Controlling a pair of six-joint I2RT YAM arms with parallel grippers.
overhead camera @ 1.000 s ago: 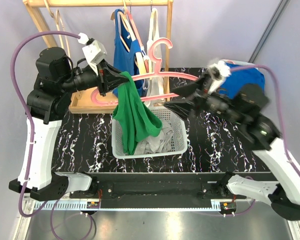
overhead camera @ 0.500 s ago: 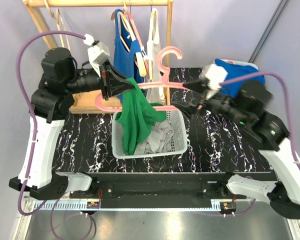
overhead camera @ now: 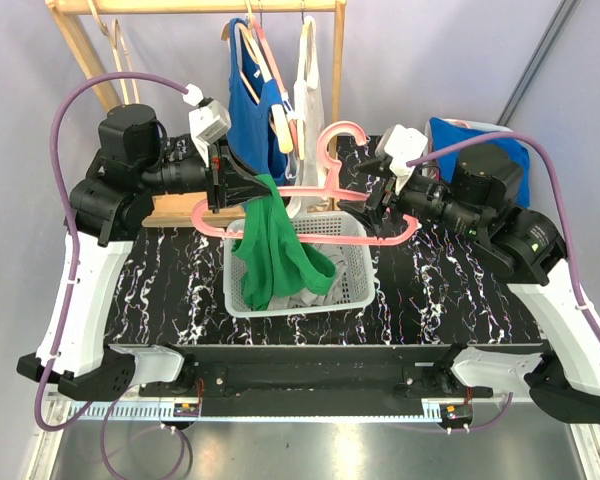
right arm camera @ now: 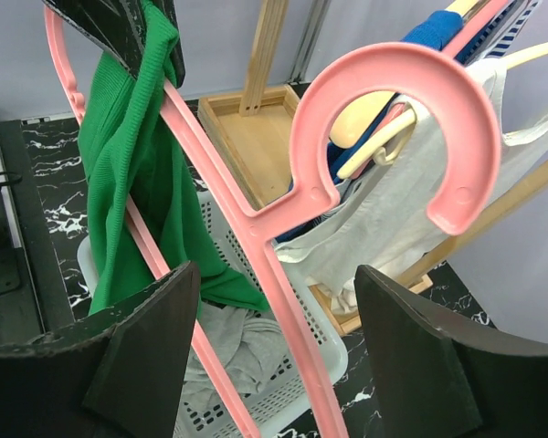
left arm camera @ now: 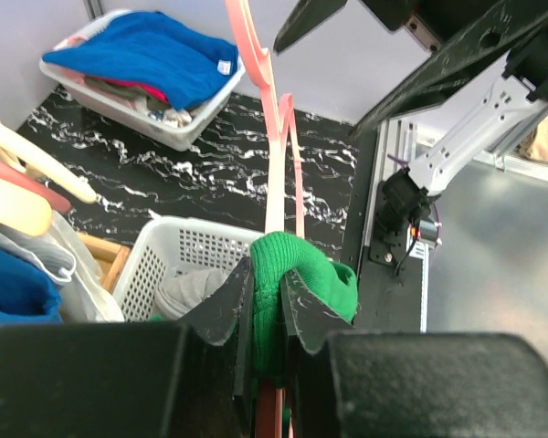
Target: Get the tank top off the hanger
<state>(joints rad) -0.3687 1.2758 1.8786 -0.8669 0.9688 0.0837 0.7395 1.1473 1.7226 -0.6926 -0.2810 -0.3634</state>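
Pinching the tank top [left arm camera: 303, 274] (draped over the hanger [left arm camera: 272, 164]), the left gripper [left arm camera: 267, 285] had narrow jaws; the right gripper [right arm camera: 274, 274] stood wide-jawed astride the hanger.

Two arms of white shells [overhead camera: 80, 280] and black joint housings [overhead camera: 125, 140], with a purple cable [overhead camera: 130, 76] looping back from the white camera block [overhead camera: 208, 120] behind each wrist, and matte black, angular fingers [right arm camera: 137, 356] out in front.
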